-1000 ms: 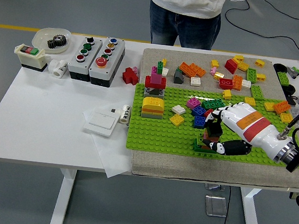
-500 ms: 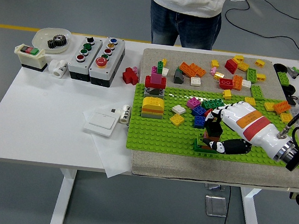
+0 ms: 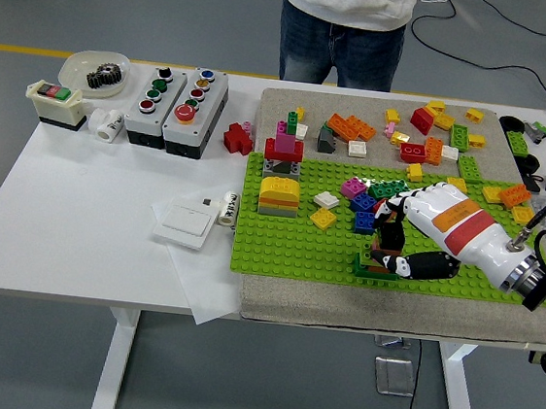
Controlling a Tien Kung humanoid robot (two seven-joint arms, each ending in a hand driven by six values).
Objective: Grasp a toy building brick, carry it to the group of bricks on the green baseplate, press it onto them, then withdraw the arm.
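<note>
The green baseplate (image 3: pixel 288 250) lies on a grey mat on the right half of the table. A group of blue, green, magenta and red bricks (image 3: pixel 368 203) stands near its middle. My right hand (image 3: pixel 390 251) reaches in from the right, just in front of that group. Its black fingers (image 3: pixel 390 234) curl down over a small brown-red brick (image 3: pixel 381 253), and the thumb (image 3: pixel 423 268) lies along the plate below it. A dark green brick (image 3: pixel 363 266) sits at the thumb's tip. A yellow and orange stack (image 3: pixel 279 195) and a red and magenta tower (image 3: pixel 285 145) stand on the plate's left part.
Several loose bricks (image 3: pixel 427 133) are scattered on the mat behind the plate. Two button boxes (image 3: pixel 177 97), a switch box (image 3: pixel 57 104), a bowl with a gear (image 3: pixel 97 71) and a white plate on paper (image 3: pixel 185 222) lie to the left. A person (image 3: pixel 342 26) stands at the far side.
My right hand has stayed over the same spot on the baseplate, with its fingers only slightly shifted. The person at the far side has moved a little to the right.
</note>
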